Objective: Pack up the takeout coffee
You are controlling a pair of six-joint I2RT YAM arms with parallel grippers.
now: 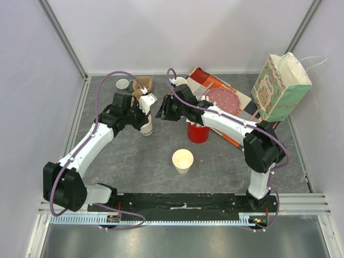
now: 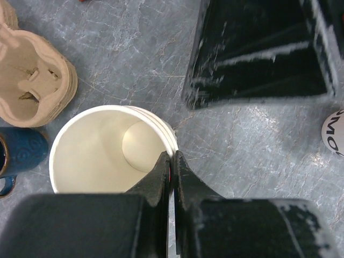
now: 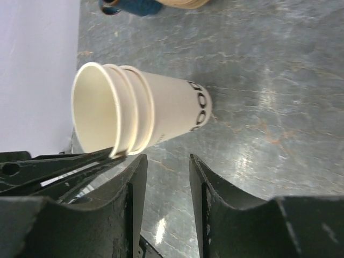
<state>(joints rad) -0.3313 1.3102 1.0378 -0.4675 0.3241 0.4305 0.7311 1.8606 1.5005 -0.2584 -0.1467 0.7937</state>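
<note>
A stack of nested cream-white paper cups (image 1: pixel 146 127) with dark lettering stands on the grey table left of centre. My left gripper (image 2: pixel 173 161) is shut on the stack's rim, one finger inside the top cup (image 2: pixel 107 153) and one outside. In the right wrist view the stack (image 3: pixel 140 110) shows three rims. My right gripper (image 3: pixel 166 172) hangs open just beside the stack, nothing between its fingers, and it also shows from above (image 1: pixel 162 110). Another open paper cup (image 1: pixel 183 160) stands alone nearer the arm bases.
A red cup (image 1: pixel 198 133) stands under the right arm. A cardboard cup carrier (image 2: pixel 32 86) and a dark blue mug (image 2: pixel 21 153) lie behind the stack. At the back right are a patterned paper bag (image 1: pixel 279 88) and a striped mat with a pink plate (image 1: pixel 223 99).
</note>
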